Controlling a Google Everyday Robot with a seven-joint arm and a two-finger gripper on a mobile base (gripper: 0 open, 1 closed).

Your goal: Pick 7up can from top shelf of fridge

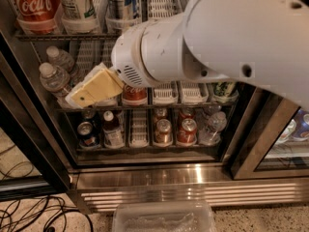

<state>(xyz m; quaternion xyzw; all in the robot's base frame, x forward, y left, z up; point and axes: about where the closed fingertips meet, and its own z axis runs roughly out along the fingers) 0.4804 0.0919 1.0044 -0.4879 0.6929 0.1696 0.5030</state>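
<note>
The fridge stands open in front of me. On its top shelf, at the upper left, the 7up can stands pale green and white with a fine-print panel, between a red Coca-Cola can and a silver-blue can. White slotted lane trays line this shelf. My gripper, cream-coloured, hangs from the big white arm. It is below the top shelf, in front of the second shelf and lower right of the 7up can. It holds nothing that I can see.
Water bottles stand just left of the gripper on the second shelf, with a red can behind it and a green can at the right. Cans and bottles stand on the bottom shelf. A clear plastic bin and cables lie on the floor.
</note>
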